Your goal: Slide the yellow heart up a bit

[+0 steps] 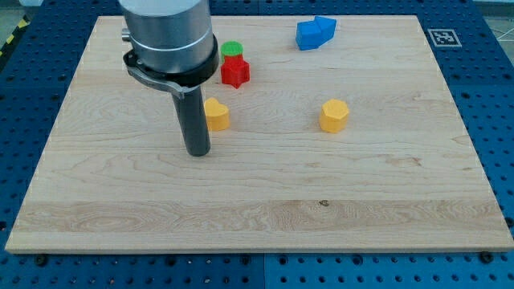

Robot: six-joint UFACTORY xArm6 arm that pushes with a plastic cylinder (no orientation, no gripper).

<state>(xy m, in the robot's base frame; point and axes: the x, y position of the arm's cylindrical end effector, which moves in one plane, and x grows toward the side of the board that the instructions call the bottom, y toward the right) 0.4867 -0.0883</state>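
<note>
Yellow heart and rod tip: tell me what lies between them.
Nothing. In the camera view my tip sits just below-left of the yellow heart, partly hidden by the rod, with only bare board between them.

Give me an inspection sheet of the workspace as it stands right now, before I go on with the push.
Surface: pale wooden board, flat, on a blue perforated table.
Job's things: yellow heart-shaped block, partly hidden behind the rod.
Clutter: yellow hexagonal block at centre right; red star-like block with a green round block just above it; blue block near the view's top.
Grippers: none; my tip rests just left of and below the heart.
Cables: nothing seen.
Surroundings: black-and-white marker tag off the board's top right corner.
</note>
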